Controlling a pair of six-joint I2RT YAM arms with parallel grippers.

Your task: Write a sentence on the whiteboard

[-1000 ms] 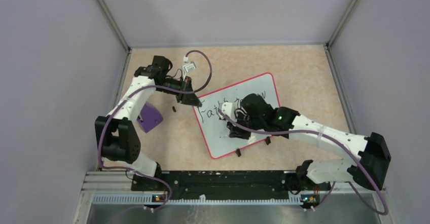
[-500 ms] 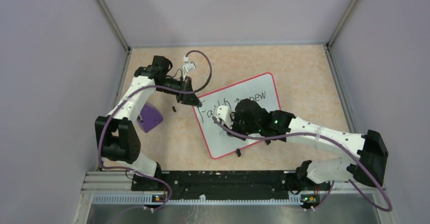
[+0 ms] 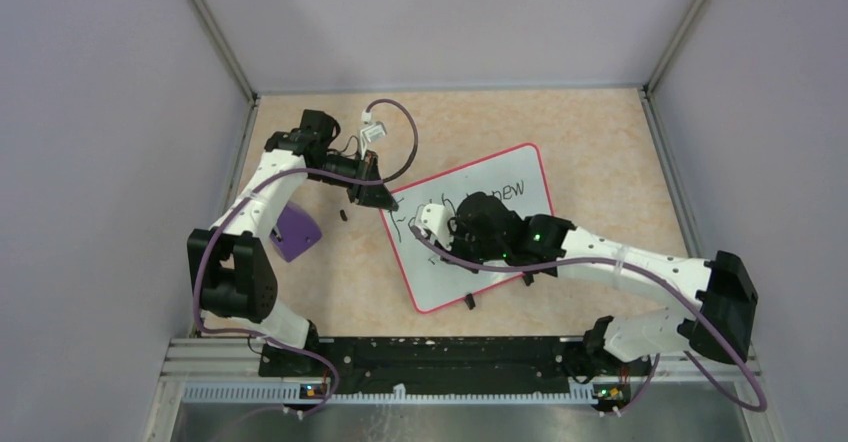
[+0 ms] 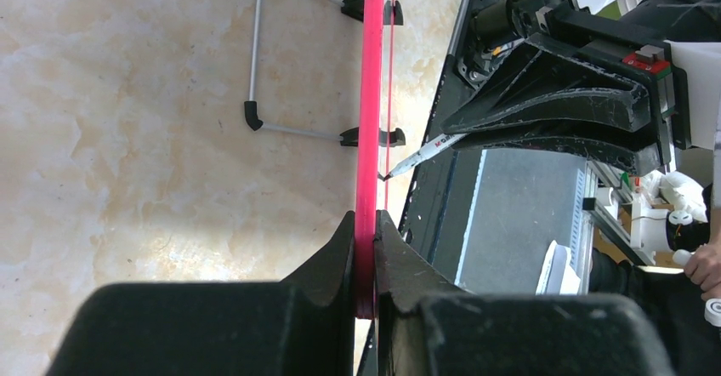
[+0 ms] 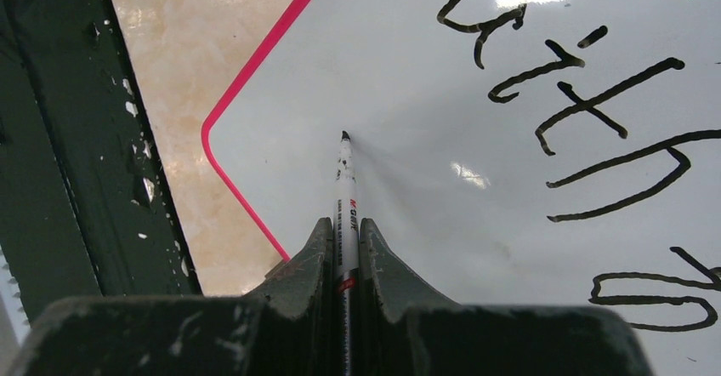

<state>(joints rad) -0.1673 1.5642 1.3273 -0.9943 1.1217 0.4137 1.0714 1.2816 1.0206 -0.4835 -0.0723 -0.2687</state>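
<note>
The tan marbled surface (image 3: 600,152) carries everything. Near its middle stands the whiteboard (image 3: 440,282), propped at a slant, red-rimmed and turned askew, with its long sides running from 8 o'clock up to 2 o'clock.

The left tool (image 4: 366,219) is clenched on the board's red rim at the corner toward 10 o'clock. From that wrist the board shows edge-on as a thin pink line.

The right tool (image 5: 344,223) reaches in from 4 o'clock over the board's middle and is clamped tight round a marker (image 5: 344,180). Its black tip sits at the white face, near the board's lower-left corner.

The sentence (image 5: 595,104) is black handwriting across the upper part of the board. The word "new" is legible toward 2 o'clock, and the arm covers much of the rest.

A purple block (image 3: 296,230) sits on the surface at 9 o'clock of the board, apart from it. A small black piece (image 3: 343,215) lies between them, too small to tell what it is.
</note>
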